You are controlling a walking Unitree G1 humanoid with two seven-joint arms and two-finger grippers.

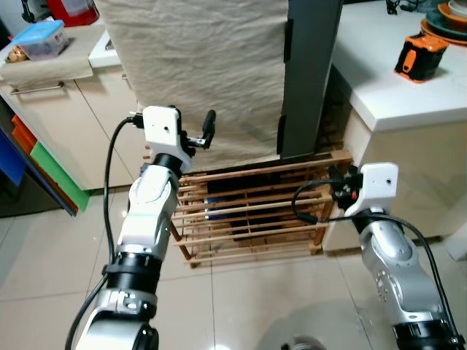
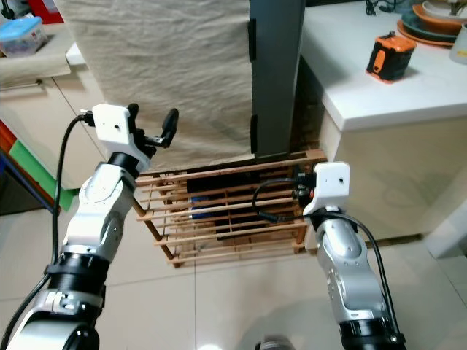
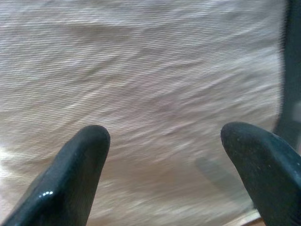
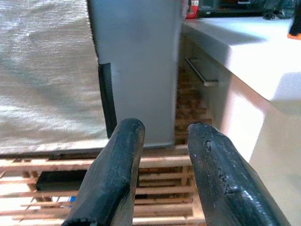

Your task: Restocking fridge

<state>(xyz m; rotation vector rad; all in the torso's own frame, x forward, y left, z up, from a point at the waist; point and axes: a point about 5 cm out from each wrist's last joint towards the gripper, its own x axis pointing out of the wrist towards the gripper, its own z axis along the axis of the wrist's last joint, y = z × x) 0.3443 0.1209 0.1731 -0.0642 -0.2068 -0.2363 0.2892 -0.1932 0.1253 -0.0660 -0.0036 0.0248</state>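
Nearest the head camera are the two silver arms, one on each side. The left gripper (image 3: 162,155) is raised with its two black fingers (image 3: 75,174) spread well apart, and a beige cloth (image 1: 197,65) fills the space beyond their tips. That cloth drapes over the fridge (image 1: 310,73), a tall grey body whose long axis stands upright; its bare grey side faces the right gripper. The right gripper (image 4: 162,155) is held lower, its two fingers (image 4: 117,169) parted by a narrow gap with nothing between them. Past their tips stands the fridge's grey side, with one wooden slatted rack (image 1: 255,211) below them, its slats running crosswise. To the right of these fingers runs one white counter (image 1: 387,65), carrying one orange-and-black device (image 1: 419,57). Far beyond the left fingers, one blue-lidded container (image 1: 40,38) sits on a counter.
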